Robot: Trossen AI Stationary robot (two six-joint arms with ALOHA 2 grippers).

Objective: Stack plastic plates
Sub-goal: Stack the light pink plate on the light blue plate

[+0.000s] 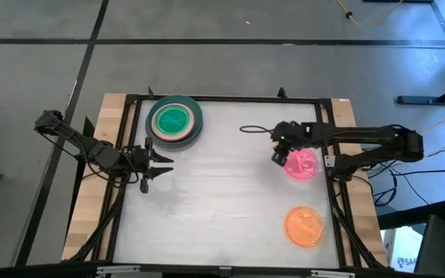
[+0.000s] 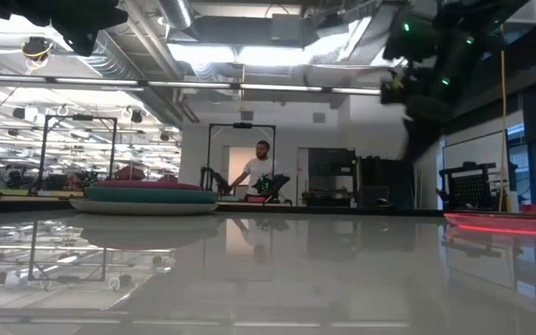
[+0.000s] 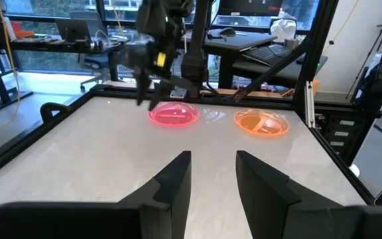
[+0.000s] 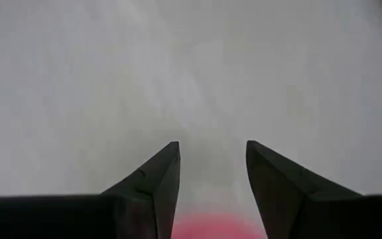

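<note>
Right tool (image 1: 279, 157): fingers spread, empty, at the pink plate's (image 1: 303, 164) edge, centre-right, likely to grasp it.
Left tool (image 1: 147, 162): parted, empty, waiting centre-left.
Stack (image 1: 174, 120): upper left.

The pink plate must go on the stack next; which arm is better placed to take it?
Right, probably. The right pincer hangs open over the edge of the pink plate. The left pincer waits open across the table, near the stack.

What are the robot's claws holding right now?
Nothing. The right gripper hangs open over the round pink plastic plate; the left gripper waits open, empty.
</note>
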